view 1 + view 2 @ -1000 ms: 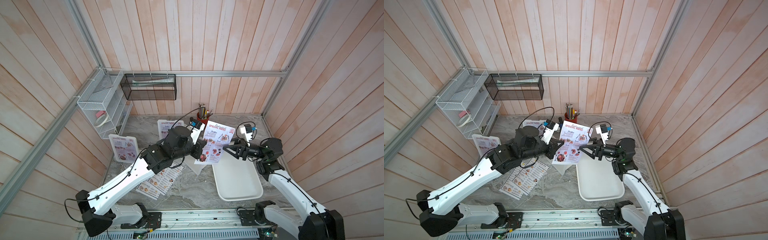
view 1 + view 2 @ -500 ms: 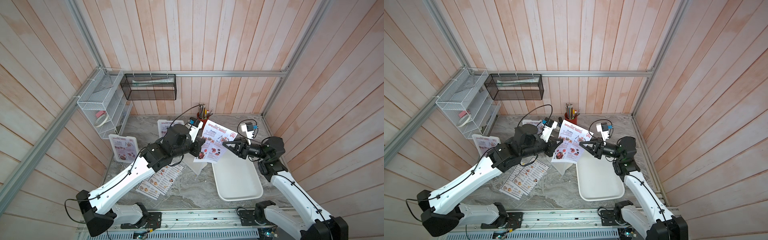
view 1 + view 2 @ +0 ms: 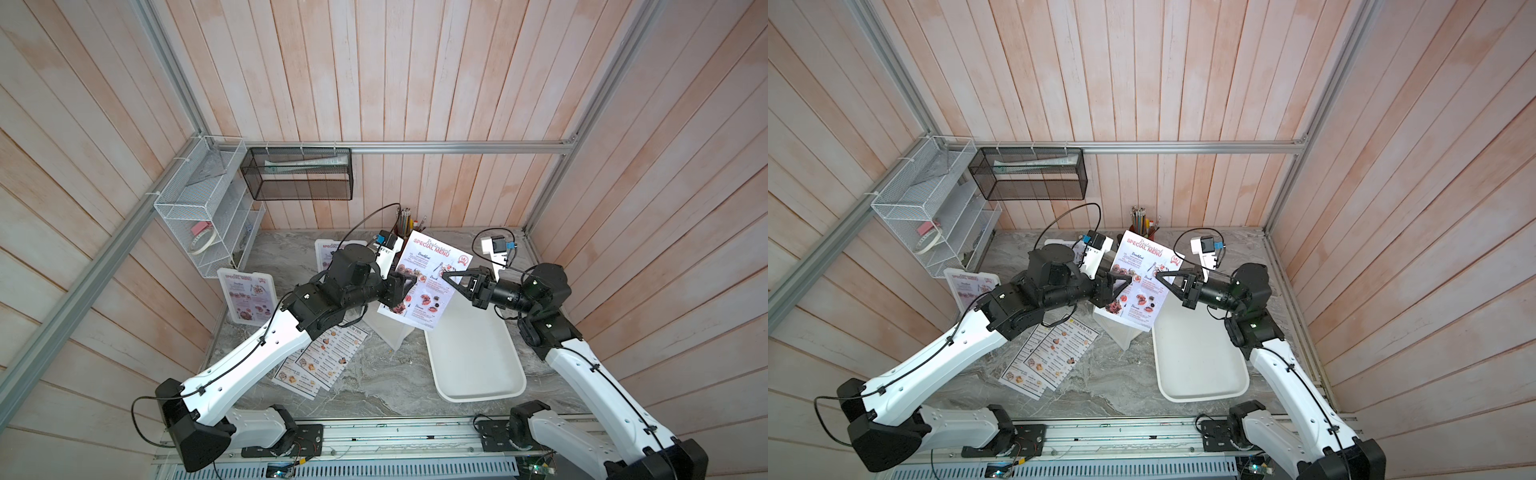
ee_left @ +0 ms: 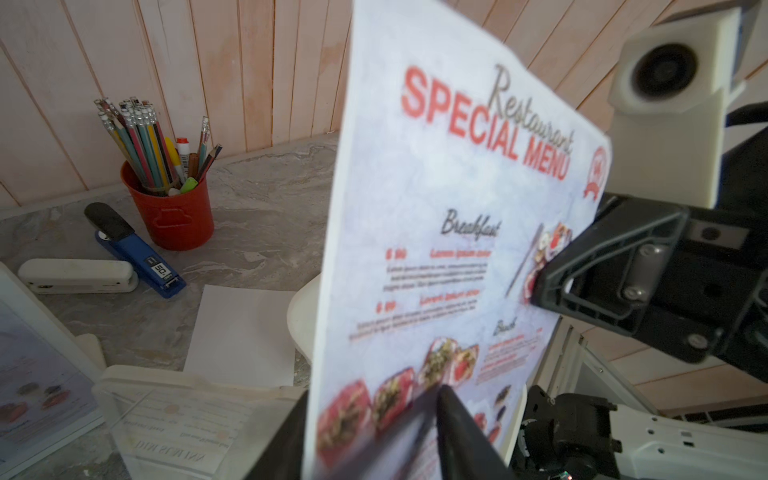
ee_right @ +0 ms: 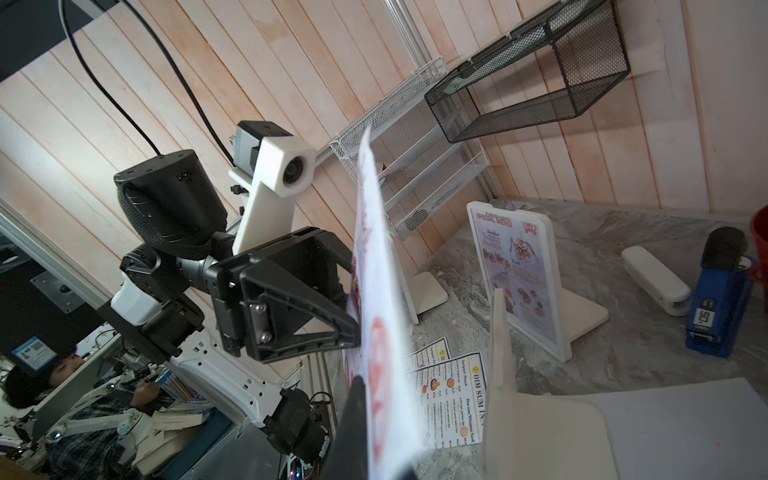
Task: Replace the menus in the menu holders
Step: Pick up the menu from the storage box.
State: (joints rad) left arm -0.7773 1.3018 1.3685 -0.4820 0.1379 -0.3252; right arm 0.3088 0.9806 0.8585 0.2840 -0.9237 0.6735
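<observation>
A "SPECIAL MENU" sheet (image 3: 428,274) (image 3: 1142,274) (image 4: 449,232) hangs upright in the air between both arms. My right gripper (image 3: 446,277) (image 3: 1160,277) (image 5: 374,399) is shut on its right edge. My left gripper (image 3: 409,286) (image 3: 1123,286) (image 4: 370,424) is open, its jaws straddling the sheet's left edge. Below the sheet stands an empty white menu holder (image 3: 390,332) (image 4: 166,415). Two more menu holders (image 3: 247,297) (image 5: 519,274) with SPECIAL MENU sheets stand at the left and back. Two DIM SUM INN menus (image 3: 328,357) (image 5: 453,399) lie flat.
A shallow white tray (image 3: 478,365) (image 3: 1200,365) lies under my right arm. A red pencil cup (image 4: 174,208), a blue stapler (image 4: 133,257) and a white stapler (image 4: 79,276) sit at the back. A blank white sheet (image 4: 241,332) lies by the holder. Wire racks (image 3: 208,208) hang on the walls.
My right gripper has closed on the sheet's right edge. My left gripper has opened and let go of the sheet's left edge. The sheet stays up in nearly the same place.
</observation>
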